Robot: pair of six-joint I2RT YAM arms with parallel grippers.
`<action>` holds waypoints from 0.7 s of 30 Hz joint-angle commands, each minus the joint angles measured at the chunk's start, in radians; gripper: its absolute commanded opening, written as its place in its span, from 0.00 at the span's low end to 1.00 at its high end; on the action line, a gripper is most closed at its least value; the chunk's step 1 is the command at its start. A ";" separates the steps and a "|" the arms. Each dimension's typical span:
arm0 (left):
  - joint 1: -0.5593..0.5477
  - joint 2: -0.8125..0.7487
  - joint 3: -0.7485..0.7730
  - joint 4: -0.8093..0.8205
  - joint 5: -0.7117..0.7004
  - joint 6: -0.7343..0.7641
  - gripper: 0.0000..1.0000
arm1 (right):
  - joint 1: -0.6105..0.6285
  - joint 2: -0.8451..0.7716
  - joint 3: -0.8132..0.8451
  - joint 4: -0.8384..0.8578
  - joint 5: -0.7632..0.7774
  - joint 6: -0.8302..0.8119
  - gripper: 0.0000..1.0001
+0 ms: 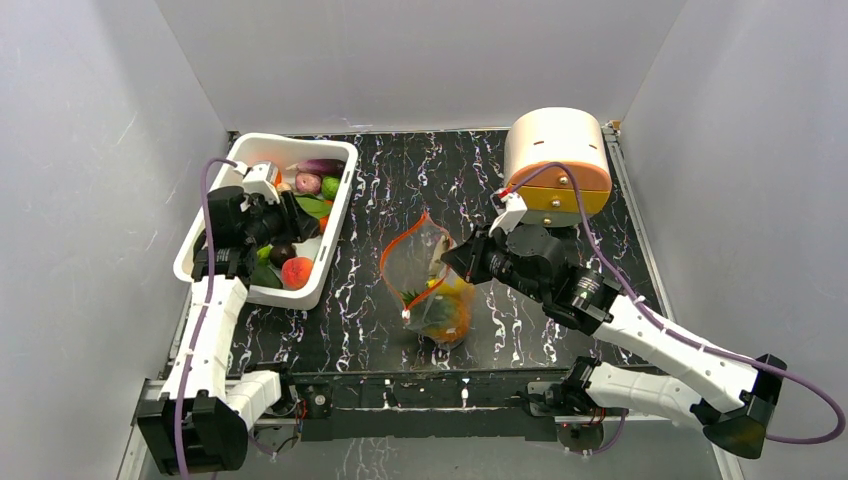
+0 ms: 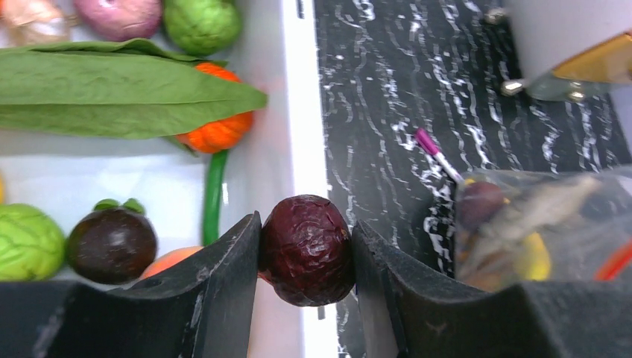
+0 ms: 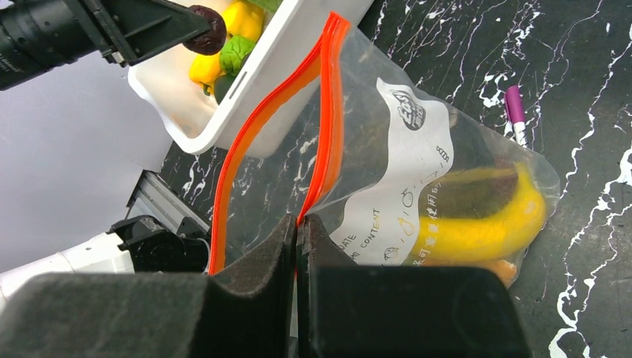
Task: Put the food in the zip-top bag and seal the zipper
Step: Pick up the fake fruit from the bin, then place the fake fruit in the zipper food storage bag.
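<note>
My left gripper (image 2: 305, 242) is shut on a wrinkled dark-maroon toy fruit (image 2: 307, 261) and holds it over the right rim of the white tub (image 2: 298, 112). More food lies in the tub: a green leaf (image 2: 112, 89), an orange pumpkin (image 2: 220, 134) and a dark mangosteen (image 2: 112, 245). The zip-top bag (image 1: 432, 290) lies mid-table with its mouth open, a yellow banana (image 3: 484, 224) and other pieces inside. My right gripper (image 3: 298, 224) is shut on one side of the orange-red zipper (image 3: 332, 112) and holds that edge up.
A round peach-coloured container (image 1: 556, 160) stands at the back right, just behind the right arm. A thin purple pen (image 3: 514, 104) lies on the black marbled table (image 1: 380, 180) beside the bag. White walls close in three sides.
</note>
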 commanded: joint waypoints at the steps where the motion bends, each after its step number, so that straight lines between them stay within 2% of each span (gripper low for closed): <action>1: -0.057 -0.029 0.021 -0.022 0.126 -0.046 0.25 | -0.003 0.013 0.065 0.053 -0.019 -0.006 0.00; 7: -0.160 -0.051 0.051 0.019 0.187 -0.107 0.24 | -0.003 0.026 0.071 0.044 -0.010 0.003 0.00; 13: -0.207 -0.072 0.037 0.197 0.334 -0.304 0.23 | -0.003 0.039 0.068 0.053 -0.023 0.027 0.00; 21: -0.290 -0.080 0.017 0.405 0.406 -0.509 0.23 | -0.003 0.053 0.075 0.065 -0.017 0.043 0.00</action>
